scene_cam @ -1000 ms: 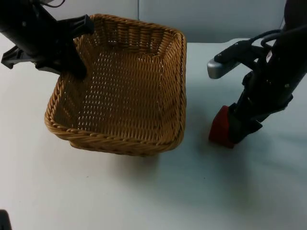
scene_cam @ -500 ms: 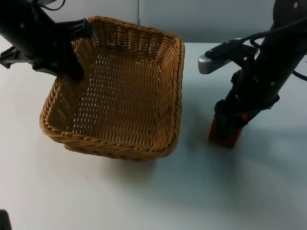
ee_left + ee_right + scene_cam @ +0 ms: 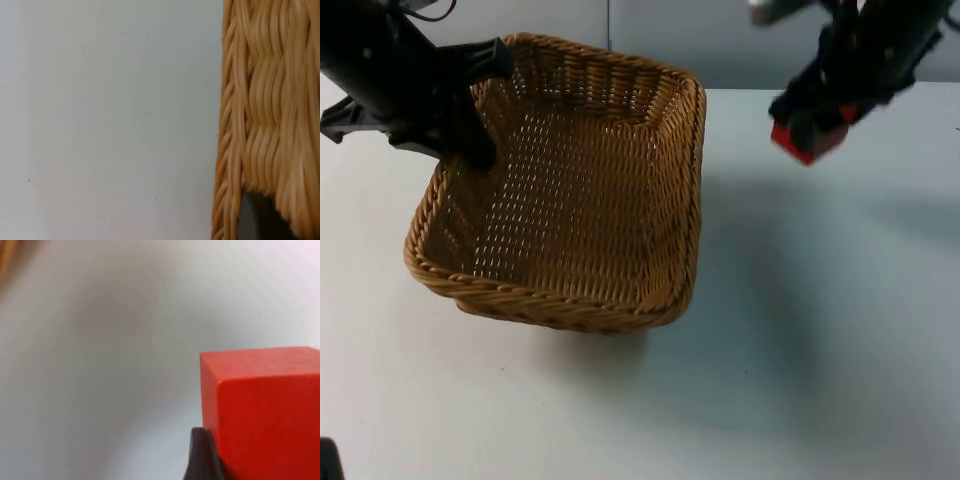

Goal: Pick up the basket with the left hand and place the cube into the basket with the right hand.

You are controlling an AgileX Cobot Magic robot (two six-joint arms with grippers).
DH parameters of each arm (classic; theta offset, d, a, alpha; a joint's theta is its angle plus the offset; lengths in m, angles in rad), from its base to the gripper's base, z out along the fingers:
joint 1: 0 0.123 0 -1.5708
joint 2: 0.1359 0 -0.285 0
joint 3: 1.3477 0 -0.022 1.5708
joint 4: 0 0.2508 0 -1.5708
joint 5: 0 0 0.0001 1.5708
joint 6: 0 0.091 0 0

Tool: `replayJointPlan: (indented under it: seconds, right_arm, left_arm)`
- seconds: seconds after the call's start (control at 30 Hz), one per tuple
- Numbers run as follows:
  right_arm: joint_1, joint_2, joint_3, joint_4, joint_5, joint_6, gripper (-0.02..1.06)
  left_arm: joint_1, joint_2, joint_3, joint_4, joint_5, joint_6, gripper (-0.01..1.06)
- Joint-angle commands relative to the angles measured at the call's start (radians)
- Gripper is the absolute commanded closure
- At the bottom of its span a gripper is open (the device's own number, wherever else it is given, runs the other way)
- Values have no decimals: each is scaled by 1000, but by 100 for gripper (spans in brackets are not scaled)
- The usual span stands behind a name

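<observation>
**A:** So what's different from a second ago? The small red cube [image 3: 807, 138] was sitting on the white surface [image 3: 800, 350] to the right of the basket with the right gripper [image 3: 817, 128] down over it. Now it's up in the air, far right, well clear of the surface, and its shadow sits apart from it below.

**B:** Yep, that's a lift. In the right wrist view the red cube [image 3: 262, 410] sits tight against a black fingertip [image 3: 202, 455] with nothing but bare surface way behind it. I'd call those jaws closed on the cube, holding it by two opposite faces.

**A:** And the basket side?

**B:** The square woven tan wicker basket [image 3: 570, 190] is tilted, far-left corner up, near edge low. The left gripper [image 3: 470, 100] is at that far-left rim, one finger inside the wall and one outside, so its jaws are clamped on the rim. The left wrist view has the weave [image 3: 265, 110] right up against a fingertip. The basket has barely shifted over the last second.

**A:** So where does that leave the task?

**B:** My read: both pickups are done. What's left is carrying the cube left until it's over the basket's open middle, then letting go. It's still well to the right of the rim, so releasing now would miss.
</observation>
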Motion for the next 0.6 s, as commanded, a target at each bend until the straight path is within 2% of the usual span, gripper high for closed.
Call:
replayJointPlan:
  seconds: [0.0,0.07,0.1,0.13,0.2,0.27,0.33,0.57]
  right_arm:
    - [-1,-31,-103,1,34,26,105]
    - [6,-36,-220,169,87,-36,105]
    - [9,-36,-275,304,128,-104,105]
    - [9,-36,-275,304,128,-104,105]
    - [17,-36,-328,580,202,-247,105]
    - [41,-36,-330,808,280,-317,105]
    - [56,-34,-324,819,293,-313,105]
    - [128,42,-311,698,337,-218,105]
  left_arm:
    - [-1,-13,-1,-39,3,-5,105]
    - [-1,-13,-1,-41,3,-5,105]
    - [-1,-13,-1,-43,3,-5,105]
    - [-1,-13,-1,-43,3,-5,105]
    - [-1,-13,-1,-43,3,-5,105]
    - [-1,-13,-1,-43,3,-5,105]
    - [-1,-13,-1,-42,-6,-5,105]
    - [-1,-13,-1,-38,-32,-5,105]
